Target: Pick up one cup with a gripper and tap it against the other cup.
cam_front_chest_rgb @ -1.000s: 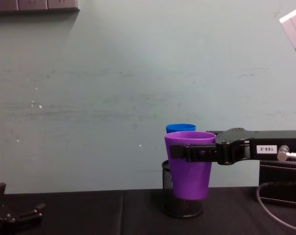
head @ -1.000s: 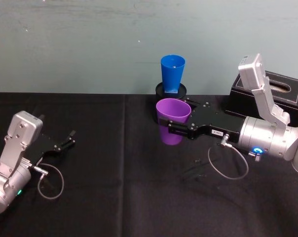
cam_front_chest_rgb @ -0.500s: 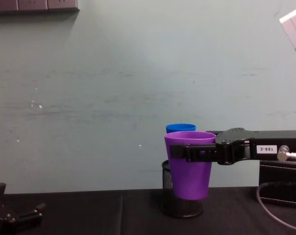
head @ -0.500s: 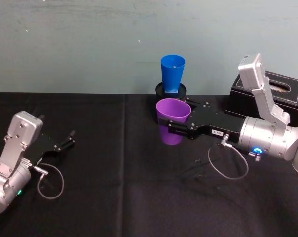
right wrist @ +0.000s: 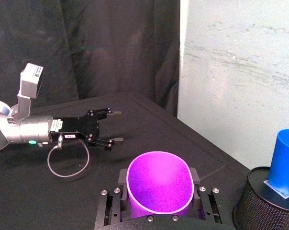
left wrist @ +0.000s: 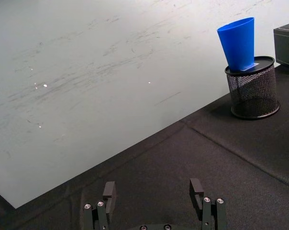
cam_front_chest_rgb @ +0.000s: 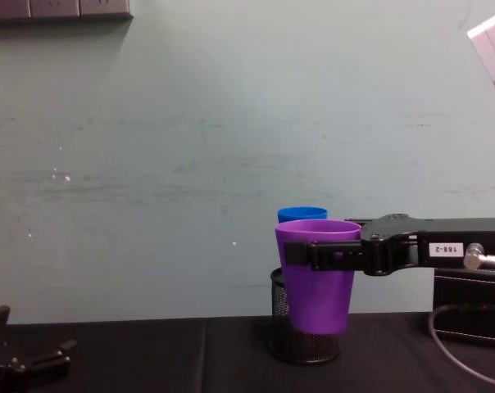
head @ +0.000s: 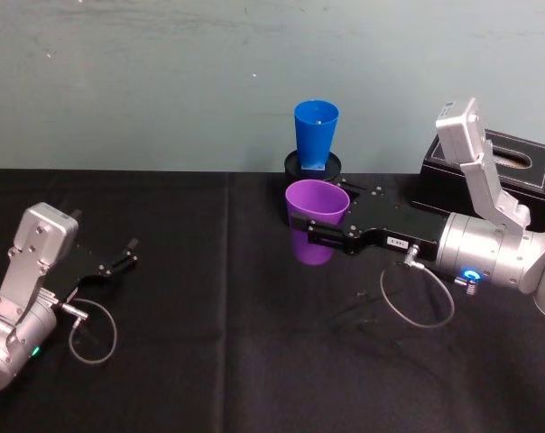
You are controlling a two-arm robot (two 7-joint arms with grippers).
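— Nothing seems to have shifted over the last second: the purple cup (head: 316,219) hangs in the same spot. Who holds it?

— The right gripper (cam_front_chest_rgb: 325,255), its slim black fingers (right wrist: 110,207) clamped on either side of the cup just below the rim. The cup is upright, lifted off the black tablecloth (head: 209,343), just in front of the blue cup (head: 316,133). The blue cup stands on an upturned black mesh pen holder (left wrist: 253,93). Whether the two cups touch cannot be told.

— And the other arm?

— The left gripper (left wrist: 153,191) rests low over the cloth at the far left, fingers spread, grasping nothing.

— What is the room like?

— A pale grey-green wall (head: 146,81), scuffed, rises right behind the table. A black box (head: 525,162) sits on the cloth at the right edge, behind the right arm. A dark curtain (right wrist: 111,48) hangs beyond the left arm.
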